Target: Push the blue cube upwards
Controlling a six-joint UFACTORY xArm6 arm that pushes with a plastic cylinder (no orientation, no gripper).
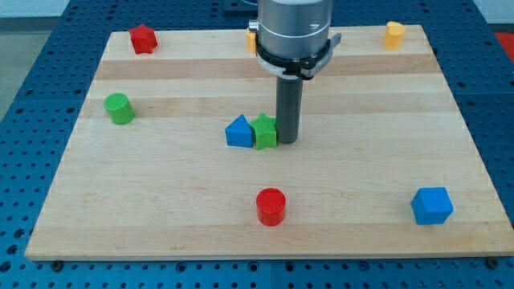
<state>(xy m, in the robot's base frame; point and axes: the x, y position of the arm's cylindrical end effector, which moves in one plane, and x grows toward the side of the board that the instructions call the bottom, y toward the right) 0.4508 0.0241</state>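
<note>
The blue cube [432, 205] sits near the board's bottom right corner. My tip [287, 142] stands near the middle of the board, far to the upper left of the cube. It touches the right side of a green star-shaped block [265, 132]. A blue triangular block [238, 132] sits against the green one's left side.
A red cylinder [271, 206] lies at the bottom centre. A green cylinder [120, 108] is at the left. A red block [143, 38] is at the top left, a yellow block [394, 34] at the top right, an orange block [251, 40] behind the arm. The wooden board [161, 209] ends close to the cube's right.
</note>
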